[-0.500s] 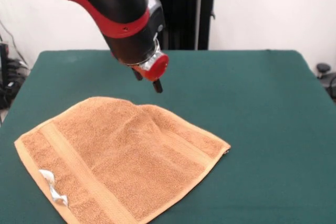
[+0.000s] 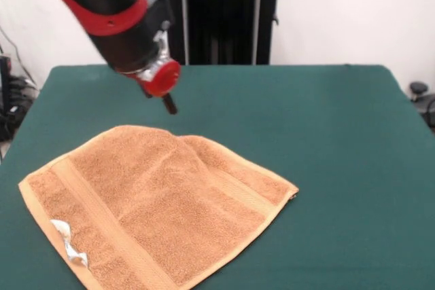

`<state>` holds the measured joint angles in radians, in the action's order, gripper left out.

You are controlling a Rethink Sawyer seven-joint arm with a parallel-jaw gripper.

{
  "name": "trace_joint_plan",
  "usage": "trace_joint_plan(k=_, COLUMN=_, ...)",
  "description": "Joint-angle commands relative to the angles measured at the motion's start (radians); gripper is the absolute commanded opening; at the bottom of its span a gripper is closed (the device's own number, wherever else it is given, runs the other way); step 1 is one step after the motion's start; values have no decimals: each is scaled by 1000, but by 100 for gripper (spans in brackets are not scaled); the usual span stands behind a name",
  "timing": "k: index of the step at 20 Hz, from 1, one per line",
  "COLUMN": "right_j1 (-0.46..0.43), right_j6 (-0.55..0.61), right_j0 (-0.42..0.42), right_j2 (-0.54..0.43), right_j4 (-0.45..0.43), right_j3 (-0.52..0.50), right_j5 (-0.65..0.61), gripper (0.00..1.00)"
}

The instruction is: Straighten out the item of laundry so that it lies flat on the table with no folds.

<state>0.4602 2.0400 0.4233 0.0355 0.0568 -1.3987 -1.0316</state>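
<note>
Grab the towel at its folded far corner and pull toward the counter's far edge. Can't tell if the end effector is wide or narrow; holding nothing.

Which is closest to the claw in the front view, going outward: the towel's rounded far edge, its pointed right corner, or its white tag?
1. Orange-tan terry towel's rounded far edge, just below the claw.
2. Pointed right corner, lower right.
3. Small white tag, lower left, near the front edge.
</note>
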Motion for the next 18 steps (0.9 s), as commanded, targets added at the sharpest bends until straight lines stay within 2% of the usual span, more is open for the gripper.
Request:
trace_joint_plan(k=1, right_j1=-86, right_j6=-286, right_j0=42, right_j2=-168, right_j4=-113, right_j3=74, right_j5=-83, gripper=100)
trace_joint_plan(k=8, right_j1=-165, right_j6=-272, right_j0=72, right_j2=-220, right_j4=-187, right_j3=144, right_j5=-10, gripper=100)
trace_joint_plan(k=12, right_j1=-253, right_j6=-275, right_j0=75, right_j2=-265, right_j4=-203, right_j3=263, right_j5=-28, gripper=100)
trace_joint_plan(k=18, right_j1=-355, right_j6=-305, right_j0=55, right_j2=-317, right_j4=-235, right_j3=465, right_j5=-118, gripper=100)
